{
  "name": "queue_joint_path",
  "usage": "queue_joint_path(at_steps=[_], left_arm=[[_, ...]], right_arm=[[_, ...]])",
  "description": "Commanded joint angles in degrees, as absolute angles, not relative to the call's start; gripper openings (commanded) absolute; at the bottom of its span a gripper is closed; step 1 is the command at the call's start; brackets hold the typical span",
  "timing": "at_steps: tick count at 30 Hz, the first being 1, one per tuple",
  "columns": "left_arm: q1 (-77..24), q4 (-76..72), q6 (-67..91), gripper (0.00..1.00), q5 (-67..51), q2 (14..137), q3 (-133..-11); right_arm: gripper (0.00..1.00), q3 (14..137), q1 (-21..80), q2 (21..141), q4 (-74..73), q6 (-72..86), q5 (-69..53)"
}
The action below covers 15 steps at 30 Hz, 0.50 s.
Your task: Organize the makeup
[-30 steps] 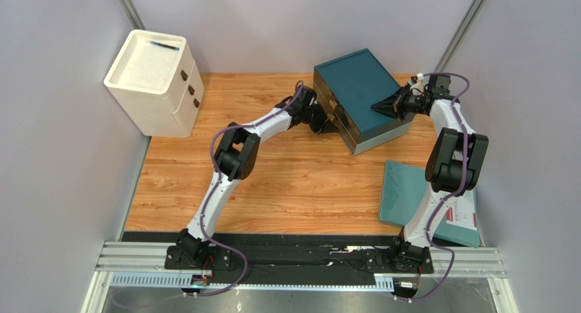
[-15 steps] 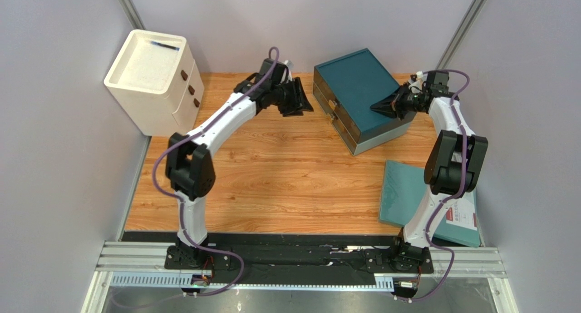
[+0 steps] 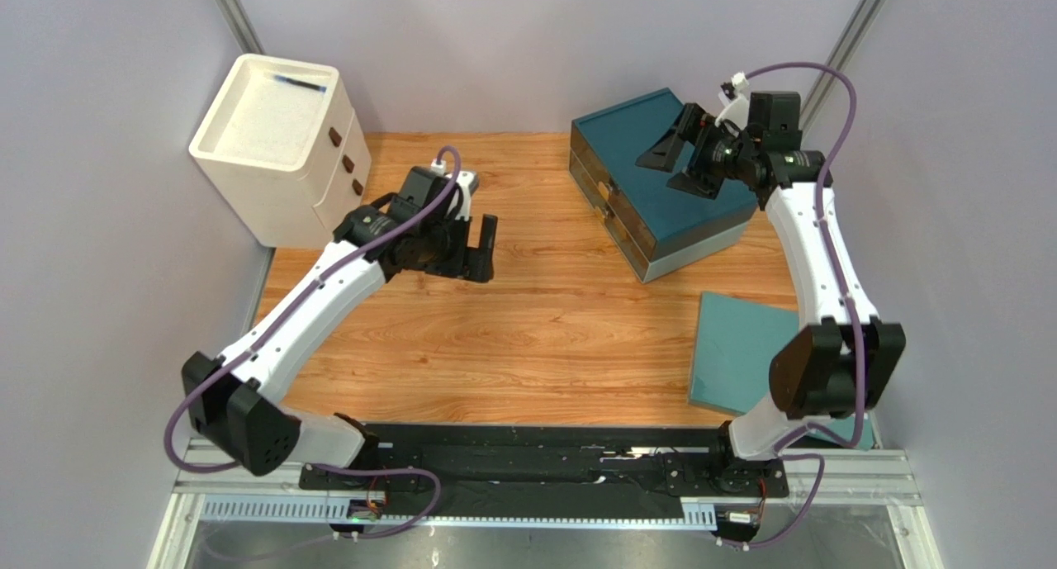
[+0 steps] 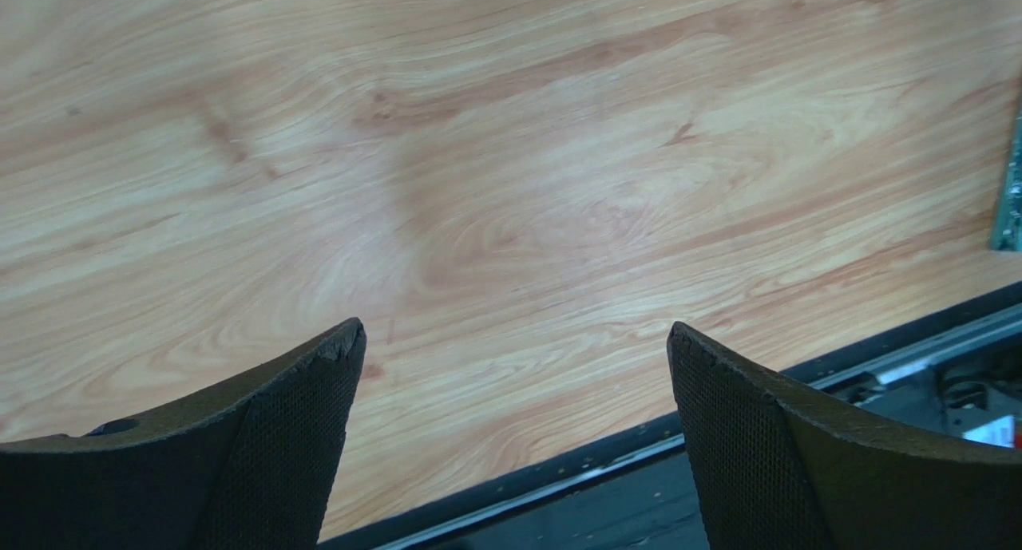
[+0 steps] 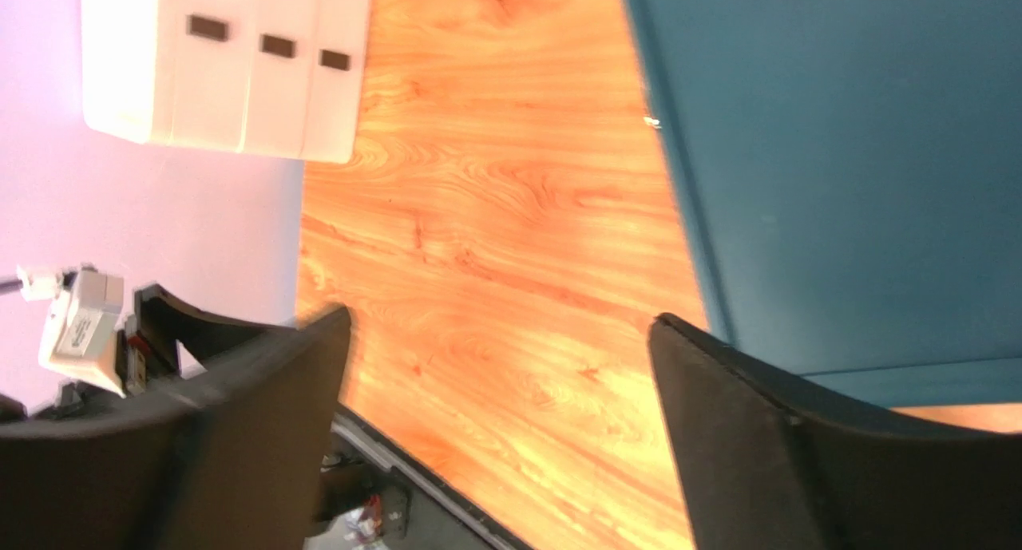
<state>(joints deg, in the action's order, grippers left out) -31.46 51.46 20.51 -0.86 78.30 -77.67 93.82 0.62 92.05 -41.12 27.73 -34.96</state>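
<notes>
The left pincer (image 3: 462, 257) hangs with its jaws spread wide and nothing between them, above bare wood of the bench (image 3: 546, 334). It sits between the white drawer cabinet (image 3: 279, 142) at the far left and the teal drawer box (image 3: 627, 173) at the far right. The right pincer (image 3: 670, 167) is also spread and empty, and hovers over the flat top of the teal drawer box. A flat teal panel (image 3: 735, 346) lies on the bench near the right arm's base. The makeup cannot be seen in any view.
</notes>
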Motion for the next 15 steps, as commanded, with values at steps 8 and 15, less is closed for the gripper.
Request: queue_joint_path(at_steps=[8, 15], left_arm=[[-31.46, 56.87, 16.34, 1.00, 3.43, 67.95, -76.65], [-31.46, 53.96, 21.52, 0.99, -1.67, 57.33, -67.77]], right_arm=[[1.00, 87.72, 13.35, 68.06, -42.71, 16.44, 2.93], [1.00, 80.25, 15.91, 56.01, -48.59, 16.87, 15.46]])
